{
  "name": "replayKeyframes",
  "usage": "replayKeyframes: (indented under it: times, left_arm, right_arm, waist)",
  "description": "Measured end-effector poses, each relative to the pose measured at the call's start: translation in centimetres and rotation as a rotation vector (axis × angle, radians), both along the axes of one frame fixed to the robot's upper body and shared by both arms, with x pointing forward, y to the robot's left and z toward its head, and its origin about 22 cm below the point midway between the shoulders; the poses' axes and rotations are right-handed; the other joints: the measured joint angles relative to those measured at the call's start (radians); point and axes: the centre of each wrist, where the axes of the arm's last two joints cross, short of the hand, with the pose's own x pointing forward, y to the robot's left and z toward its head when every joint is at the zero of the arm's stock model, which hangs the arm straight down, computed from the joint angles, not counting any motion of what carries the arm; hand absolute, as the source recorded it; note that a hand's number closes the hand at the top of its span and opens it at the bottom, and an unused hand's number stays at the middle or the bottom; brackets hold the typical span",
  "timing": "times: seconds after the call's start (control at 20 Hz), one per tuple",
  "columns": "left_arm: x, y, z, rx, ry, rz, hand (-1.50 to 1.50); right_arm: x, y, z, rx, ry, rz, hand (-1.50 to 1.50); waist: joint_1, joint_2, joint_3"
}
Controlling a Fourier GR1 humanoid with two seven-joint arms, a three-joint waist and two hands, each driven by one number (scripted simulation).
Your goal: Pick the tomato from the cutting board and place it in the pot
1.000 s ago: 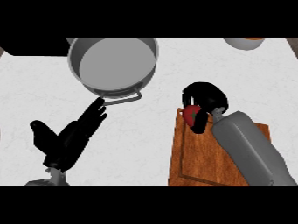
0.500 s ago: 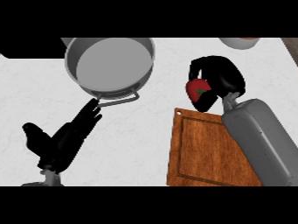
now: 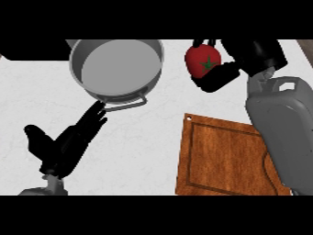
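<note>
The right hand (image 3: 235, 64), fingers curled around the tomato (image 3: 204, 59), had lifted it off the cutting board (image 3: 223, 158) (now bare) and carried it far, just right of the pot (image 3: 117, 66). The left hand (image 3: 67, 142) rested, fingers spread, on the counter (image 3: 23, 92).

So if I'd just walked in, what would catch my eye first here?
Probably the bright red tomato, held up by the black right hand whose fingers curl round it, to the right of the round grey metal pot at the top. Below it lies the bare brown wooden cutting board, and the open left hand rests lower left.
</note>
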Motion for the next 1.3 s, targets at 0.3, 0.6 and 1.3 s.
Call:
replayKeyframes:
  times: [0.3,0.6,1.3]
  left_arm:
    - [-0.5,-0.3,-0.3,-0.001,0.001,-0.014,0.00]
    - [-0.4,-0.6,0.0,-0.005,-0.006,-0.024,0.00]
    - [0.6,-1.8,-0.1,-0.010,-0.025,-0.072,0.00]
  right_arm:
    - [1.9,2.4,3.6,0.098,-0.008,0.039,1.50]
    - [4.7,5.8,5.7,0.127,0.017,0.043,1.50]
    - [8.8,12.4,3.2,0.106,0.034,0.091,1.50]
  waist:
    - [0.010,0.003,0.000]
    - [0.021,0.007,-0.001]
    - [0.069,0.025,-0.002]
